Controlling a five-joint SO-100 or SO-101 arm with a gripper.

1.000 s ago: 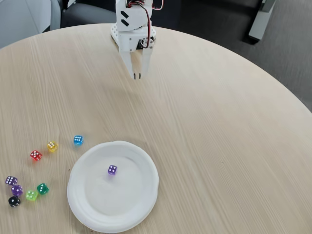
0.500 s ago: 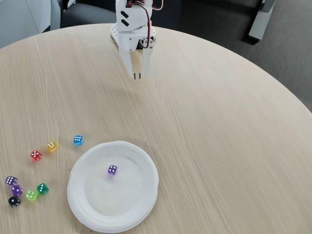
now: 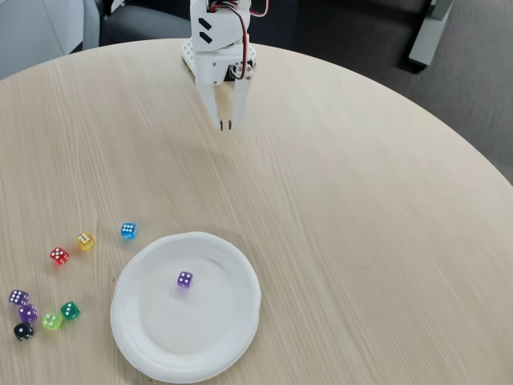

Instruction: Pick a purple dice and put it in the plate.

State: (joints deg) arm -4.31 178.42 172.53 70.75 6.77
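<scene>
Round pale wood table (image 3: 361,241), white plate (image 3: 232,337) near its front edge, white gripper (image 3: 226,125) far behind the plate with fingertips slightly apart and empty, purple dice (image 3: 184,279) resting inside the plate near its centre, blue die (image 3: 128,231) just left of the plate's rim.

The light over my table (image 3: 361,241) is bright, even and soft, with no hard-edged shadows on the pale wood. The plate (image 3: 240,321) reads as a clean white and is close to washed out, so its rim shows only as faint grey shading, with a thin shadow along its lower right edge. My gripper (image 3: 226,126) throws no clear shadow on the wood. The picture is sharp across the tabletop, and the pips on the small dice can be made out. The floor beyond the table's far edge is much darker.
</scene>
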